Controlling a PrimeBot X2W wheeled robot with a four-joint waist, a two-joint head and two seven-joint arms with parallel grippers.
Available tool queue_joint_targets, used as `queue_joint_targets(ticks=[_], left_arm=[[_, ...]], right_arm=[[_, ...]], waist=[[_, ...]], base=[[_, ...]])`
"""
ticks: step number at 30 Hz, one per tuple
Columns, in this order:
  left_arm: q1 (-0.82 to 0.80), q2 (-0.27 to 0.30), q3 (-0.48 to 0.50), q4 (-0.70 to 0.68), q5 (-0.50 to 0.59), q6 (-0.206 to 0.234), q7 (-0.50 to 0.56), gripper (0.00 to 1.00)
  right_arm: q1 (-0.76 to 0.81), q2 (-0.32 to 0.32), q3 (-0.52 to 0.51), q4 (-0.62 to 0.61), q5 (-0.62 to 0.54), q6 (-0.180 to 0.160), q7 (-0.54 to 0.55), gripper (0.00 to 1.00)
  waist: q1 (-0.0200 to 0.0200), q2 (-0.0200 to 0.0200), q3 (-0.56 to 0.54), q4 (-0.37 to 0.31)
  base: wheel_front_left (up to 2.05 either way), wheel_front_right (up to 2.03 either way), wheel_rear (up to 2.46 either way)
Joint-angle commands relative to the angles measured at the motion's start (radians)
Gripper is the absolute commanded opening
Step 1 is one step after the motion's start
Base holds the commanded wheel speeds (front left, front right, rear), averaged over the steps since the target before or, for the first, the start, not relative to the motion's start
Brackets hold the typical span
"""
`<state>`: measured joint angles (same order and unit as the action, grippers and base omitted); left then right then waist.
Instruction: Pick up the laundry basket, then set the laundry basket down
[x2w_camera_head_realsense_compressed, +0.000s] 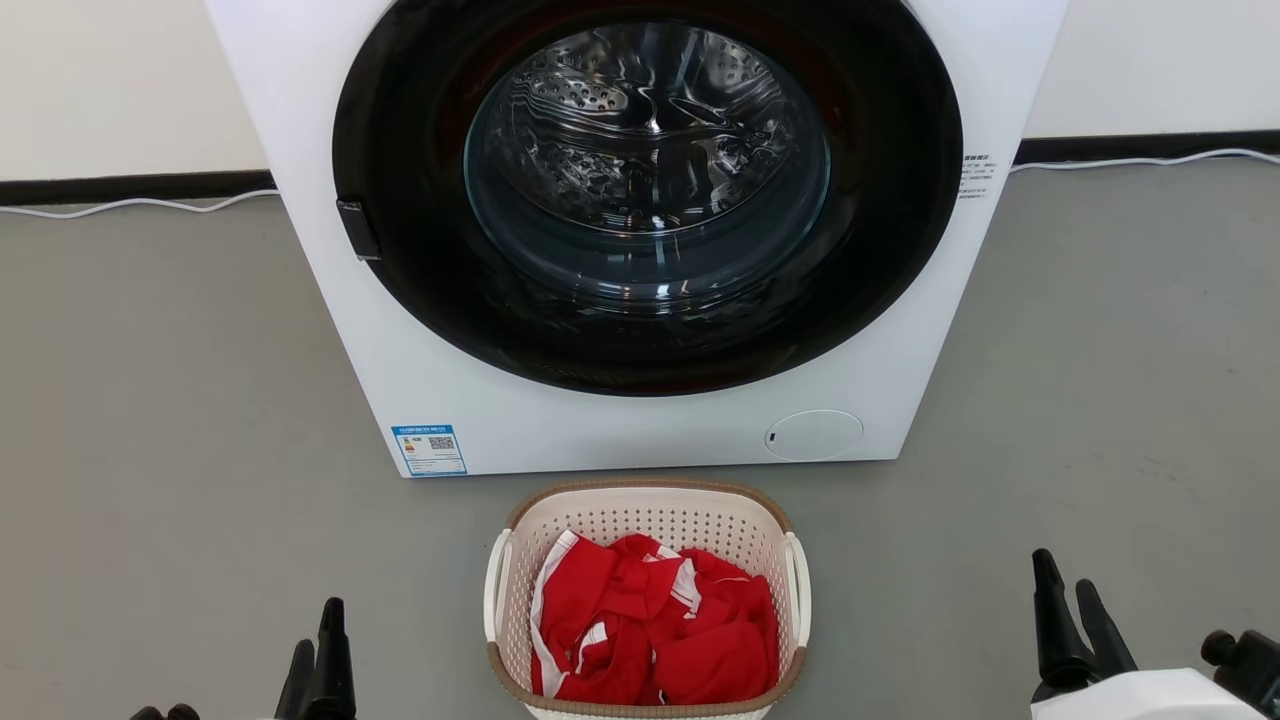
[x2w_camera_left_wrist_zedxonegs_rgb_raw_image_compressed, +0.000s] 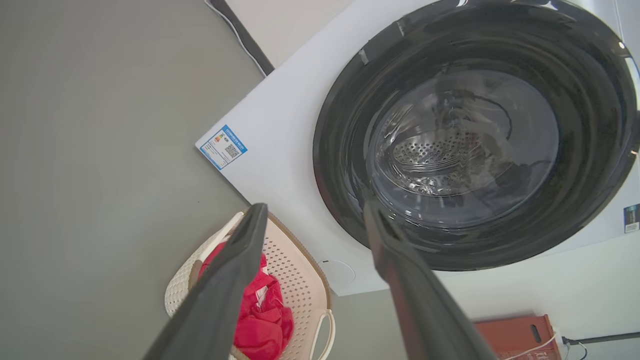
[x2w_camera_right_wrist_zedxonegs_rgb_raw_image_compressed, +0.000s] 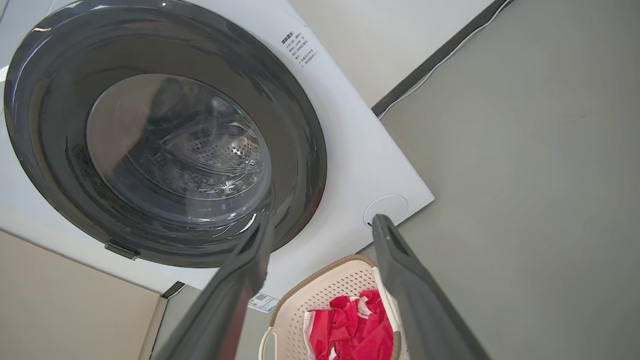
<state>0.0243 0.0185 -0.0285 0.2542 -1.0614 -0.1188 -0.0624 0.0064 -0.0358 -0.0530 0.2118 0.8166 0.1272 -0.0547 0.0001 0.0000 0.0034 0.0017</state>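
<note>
currently the laundry basket (x2w_camera_head_realsense_compressed: 650, 518) sits on the grey floor (x2w_camera_head_realsense_compressed: 150, 450) just before the washing machine (x2w_camera_head_realsense_compressed: 600, 430), red clothes (x2w_camera_head_realsense_compressed: 660, 640) inside; left gripper (x2w_camera_head_realsense_compressed: 318, 640) and right gripper (x2w_camera_head_realsense_compressed: 1063, 575) flank it, fingers spread, empty.

Perforated matt plastic laundry basket (x2w_camera_head_realsense_compressed: 646, 520), red cloth (x2w_camera_head_realsense_compressed: 655, 630); glossy glass washer door (x2w_camera_head_realsense_compressed: 648, 170), matt floor (x2w_camera_head_realsense_compressed: 160, 400).

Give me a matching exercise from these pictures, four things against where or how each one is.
1 laundry basket
2 red clothes
3 blue label
4 right gripper

A open, off to the basket's right
B on the floor before the washing machine
C low on the machine's front, left corner
D heaped in the basket

Pairs: 1-B, 2-D, 3-C, 4-A
</note>
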Motion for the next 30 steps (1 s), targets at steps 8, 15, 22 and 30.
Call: queue_joint_targets(ticks=[8, 15, 22, 30], left_arm=[[-0.012, 0.016, -0.006, -0.038, 0.135, -0.006, -0.033, 1.00], [-0.009, 0.018, -0.014, -0.041, 0.204, -0.007, -0.051, 1.00], [-0.004, 0.020, -0.028, -0.045, 0.288, -0.008, -0.071, 1.00], [-0.002, 0.027, -0.045, -0.059, 0.396, -0.008, -0.094, 1.00]], right_arm=[[-0.014, -0.025, 0.038, -0.038, -0.153, 0.002, -0.041, 1.00], [-0.014, -0.029, 0.054, -0.042, -0.230, 0.002, -0.058, 1.00], [-0.012, -0.031, 0.062, -0.048, -0.318, 0.002, -0.079, 1.00], [-0.003, -0.034, 0.071, -0.048, -0.415, 0.003, -0.102, 1.00]], waist=[[0.0000, 0.0000, -0.001, 0.001], [0.0000, 0.0000, -0.002, 0.002], [0.0000, 0.0000, -0.004, 0.000], [0.0000, 0.0000, -0.005, -0.002]], base=[[0.00, 0.00, 0.00], [0.00, 0.00, 0.00], [0.00, 0.00, 0.00], [0.00, 0.00, 0.00]])
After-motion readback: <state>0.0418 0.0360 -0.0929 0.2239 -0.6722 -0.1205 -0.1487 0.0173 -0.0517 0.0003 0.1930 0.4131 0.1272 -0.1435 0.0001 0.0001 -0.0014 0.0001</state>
